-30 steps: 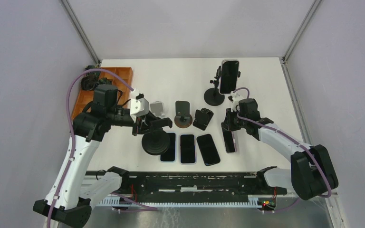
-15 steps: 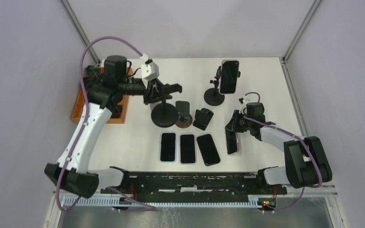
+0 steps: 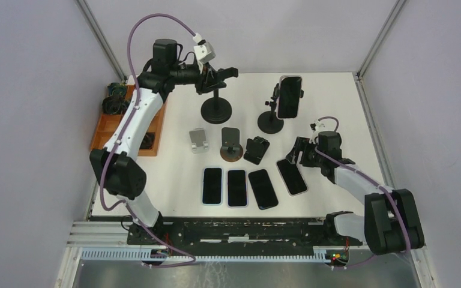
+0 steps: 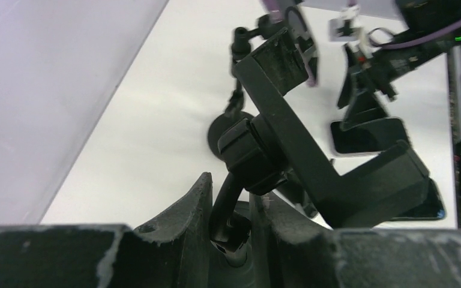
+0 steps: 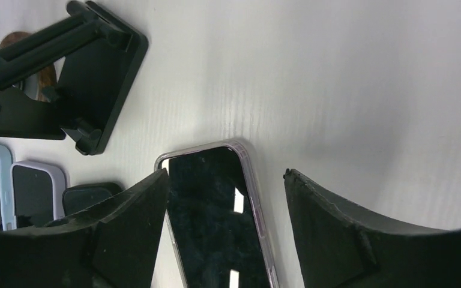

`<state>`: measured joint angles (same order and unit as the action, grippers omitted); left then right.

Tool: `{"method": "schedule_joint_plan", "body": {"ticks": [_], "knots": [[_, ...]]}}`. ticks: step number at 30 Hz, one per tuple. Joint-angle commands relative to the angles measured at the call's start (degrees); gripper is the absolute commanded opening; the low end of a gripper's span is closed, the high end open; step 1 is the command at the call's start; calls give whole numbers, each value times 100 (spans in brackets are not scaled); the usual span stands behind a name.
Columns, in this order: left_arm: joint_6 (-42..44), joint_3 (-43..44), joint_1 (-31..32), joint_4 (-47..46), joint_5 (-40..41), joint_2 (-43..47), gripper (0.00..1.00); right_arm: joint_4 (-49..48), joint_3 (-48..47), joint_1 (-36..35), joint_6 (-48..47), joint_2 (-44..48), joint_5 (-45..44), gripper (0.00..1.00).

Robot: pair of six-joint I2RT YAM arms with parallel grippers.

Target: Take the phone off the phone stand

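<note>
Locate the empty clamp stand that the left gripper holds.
Top view, far left-centre of the table: the clamp stand, in the left gripper, is left of the phone-holding stand.

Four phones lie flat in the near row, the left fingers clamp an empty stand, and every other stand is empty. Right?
No: the top view shows a phone clipped in the tall stand at the far side. The left fingers do clamp an empty stand.

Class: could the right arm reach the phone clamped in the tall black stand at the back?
Probably yes: the right gripper is open, gripping nothing, with bare white table between it and the dark clamped phone.
</note>
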<state>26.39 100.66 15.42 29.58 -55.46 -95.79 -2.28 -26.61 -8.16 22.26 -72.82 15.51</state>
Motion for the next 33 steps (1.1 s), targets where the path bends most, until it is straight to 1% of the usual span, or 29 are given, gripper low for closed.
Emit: {"method": "schedule_joint_plan", "body": {"ticks": [1, 5, 9, 14, 19, 23, 25, 27, 28, 30, 31, 33], "knots": [[-59, 780, -205, -570, 78, -682, 2, 431, -308, 23, -78, 648, -593, 78], [293, 1507, -336, -267, 161, -1599, 2, 500, -673, 25, -35, 1038, -591, 82], [296, 2011, -429, -345, 149, -2317, 2, 123, -1061, 18, 35, 1226, -162, 92], [306, 2019, -499, -796, 31, -2822, 2, -107, -1706, 105, -98, 1059, 419, 98], [180, 2019, -540, -1180, -28, -3188, 2, -283, -2215, 350, -186, 840, 866, 98], [271, 2002, -547, -1286, -42, -3362, 2, -540, -2588, 699, -184, 596, 1285, 98], [334, 2002, -549, -1291, -50, -3429, 4, -689, -2805, 782, -167, 379, 1496, 98], [311, 2001, -549, -1314, -89, -3461, 11, -821, -3062, 783, -118, 28, 1814, 98], [297, 1995, -549, -1315, -93, -3457, 19, -934, -3184, 787, -49, -125, 2028, 98], [292, 1942, -548, -1299, -74, -3401, 40, -1263, -3365, 785, 160, -437, 2420, 98], [338, 1854, -549, -1293, -49, -3330, 47, -1372, -3476, 789, 241, -580, 2572, 98], [543, 1605, -561, -1255, -16, -3143, 57, -1655, -3647, 785, 401, -783, 2811, 98]]}}
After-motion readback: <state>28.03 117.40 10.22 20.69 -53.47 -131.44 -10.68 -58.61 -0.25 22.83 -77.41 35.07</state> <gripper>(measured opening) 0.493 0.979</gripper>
